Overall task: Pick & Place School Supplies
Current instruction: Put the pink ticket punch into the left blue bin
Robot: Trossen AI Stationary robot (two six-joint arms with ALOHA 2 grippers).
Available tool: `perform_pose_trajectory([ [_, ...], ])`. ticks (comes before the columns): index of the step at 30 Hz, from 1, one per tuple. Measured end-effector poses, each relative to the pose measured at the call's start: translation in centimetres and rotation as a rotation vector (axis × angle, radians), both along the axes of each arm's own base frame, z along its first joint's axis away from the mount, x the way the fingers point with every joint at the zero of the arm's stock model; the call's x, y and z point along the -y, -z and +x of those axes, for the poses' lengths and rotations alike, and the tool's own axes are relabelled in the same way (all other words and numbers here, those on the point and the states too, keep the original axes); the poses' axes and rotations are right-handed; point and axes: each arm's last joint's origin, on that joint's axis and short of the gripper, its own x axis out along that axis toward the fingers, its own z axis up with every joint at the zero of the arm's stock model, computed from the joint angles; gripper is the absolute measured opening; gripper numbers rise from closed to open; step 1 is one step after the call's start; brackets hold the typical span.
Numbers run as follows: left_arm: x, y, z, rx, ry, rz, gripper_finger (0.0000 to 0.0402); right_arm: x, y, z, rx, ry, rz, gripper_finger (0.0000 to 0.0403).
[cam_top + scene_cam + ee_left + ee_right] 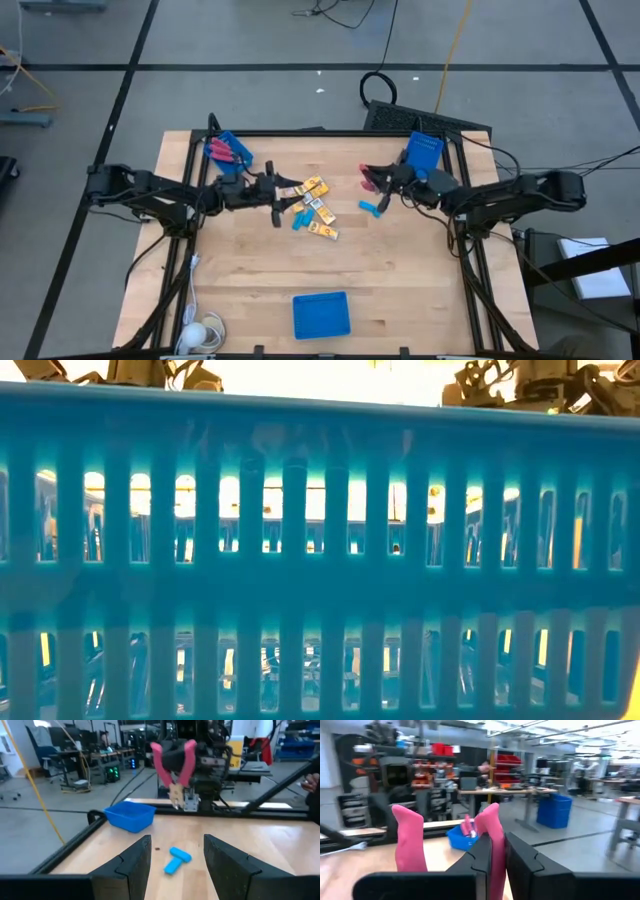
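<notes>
My right gripper [380, 181] is shut on pink-handled scissors [368, 178] above the table's far right part; the left wrist view shows these scissors [173, 762] facing it. My left gripper [283, 200] is open over the middle, beside several yellow-orange packs [318, 208] lying flat. Two light-blue pieces lie among the packs. Another light-blue piece [176, 860] lies on the wood ahead of my left gripper [176, 844]. More pink scissors [226, 152] lie in the far-left blue bin [240, 146]. My right gripper pinches one pink handle arm [491, 832] of the scissors between its two fingers; the other handle arm [409, 842] stands free beside them. In the left wrist view the scissors look lifted clear of the table, handles up and pale blade end [175, 795] pointing down.
A blue bin [424, 150] sits at the far right behind my right gripper, and another blue bin [321, 314] stands at the near edge; its slotted wall [320, 580] fills the low view. Black rails frame the table. A white object [202, 334] lies at the near left corner.
</notes>
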Motion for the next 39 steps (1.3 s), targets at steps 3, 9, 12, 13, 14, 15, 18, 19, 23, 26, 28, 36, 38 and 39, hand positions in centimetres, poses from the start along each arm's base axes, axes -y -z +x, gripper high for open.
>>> perform_pose_trajectory([
  [3, 0.0, 0.1, 0.2, 0.023, -0.003, 0.005, 0.0186, -0.1, 0.3, 0.5, 0.028, -0.052, -0.007, 0.0026],
  [9, -0.2, 1.2, 1.4, 0.051, 0.001, 0.034, 0.0186, 0.1, 0.9, 1.5, 0.036, -0.056, -0.001, 0.0026],
  [12, -0.3, 1.5, 2.6, 0.058, 0.006, 0.035, 0.0186, 0.0, 0.8, 2.2, 0.038, -0.063, -0.001, 0.0026],
  [13, -0.4, 1.6, 3.1, 0.053, 0.011, 0.035, 0.0186, 0.0, 0.7, 2.4, 0.038, -0.066, -0.001, 0.0026],
  [14, -0.4, 1.8, 3.6, 0.046, 0.015, 0.033, 0.0186, -0.1, 0.7, 2.7, 0.035, -0.072, -0.001, 0.0026],
  [15, -0.5, 1.8, 4.2, 0.045, 0.019, 0.032, 0.0186, -0.2, 0.7, 2.9, 0.031, -0.076, -0.001, 0.0027],
  [18, -0.5, 2.0, 5.9, 0.043, 0.041, 0.031, 0.0186, -0.4, 0.7, 3.7, 0.023, -0.086, -0.009, 0.0027],
  [19, -0.5, 2.1, 6.5, 0.043, 0.048, 0.031, 0.0186, -0.4, 0.7, 3.8, 0.019, -0.086, -0.015, 0.0026],
  [23, -0.1, 2.0, 8.6, 0.055, 0.067, 0.037, 0.0186, -0.6, 1.0, 4.3, 0.006, -0.090, -0.021, 0.0026],
  [26, 0.2, 1.3, 9.8, 0.085, 0.080, 0.052, 0.0186, -0.5, 1.1, 4.3, 0.008, -0.090, -0.021, 0.0028],
  [28, 0.4, 0.8, 10.4, 0.104, 0.086, 0.064, 0.0186, -0.5, 1.1, 4.4, 0.005, -0.090, -0.020, 0.0027],
  [36, 1.7, -0.6, 11.7, 0.122, 0.121, 0.089, 0.0186, -0.5, 1.1, 4.4, 0.005, -0.091, -0.020, 0.0028],
  [38, 2.0, -0.9, 11.9, 0.134, 0.127, 0.098, 0.0186, -0.6, 1.1, 4.4, 0.009, -0.094, -0.016, 0.0027],
  [39, 2.0, -1.1, 12.0, 0.139, 0.128, 0.098, 0.0186, -0.6, 1.1, 4.4, 0.012, -0.096, -0.012, 0.0026],
])
